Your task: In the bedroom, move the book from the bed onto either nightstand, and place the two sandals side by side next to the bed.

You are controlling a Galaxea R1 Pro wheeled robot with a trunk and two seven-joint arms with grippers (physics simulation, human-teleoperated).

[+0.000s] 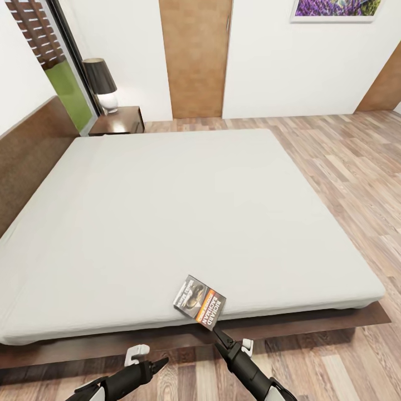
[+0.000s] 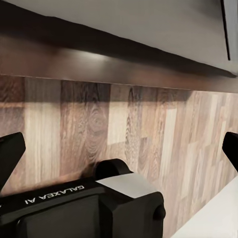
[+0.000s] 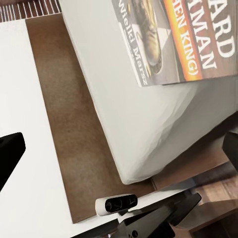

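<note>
The book (image 1: 199, 303) lies flat on the white mattress of the bed (image 1: 167, 211), at its near edge, with its orange title band toward me. My right gripper (image 1: 215, 331) is open and points up at the book's near corner from just below the bed frame. In the right wrist view the book (image 3: 173, 39) sits ahead of the spread fingertips (image 3: 11, 157), not between them. My left gripper (image 1: 161, 363) hangs open and empty over the floor in front of the bed frame (image 2: 99, 59). The nightstand (image 1: 118, 120) stands at the bed's far left corner. The two sandals are out of view.
A lamp (image 1: 101, 83) with a black shade stands on the nightstand. The brown headboard (image 1: 28, 150) runs along the left. A wooden door (image 1: 195, 55) is in the far wall. Wood floor (image 1: 345, 161) stretches to the right of the bed.
</note>
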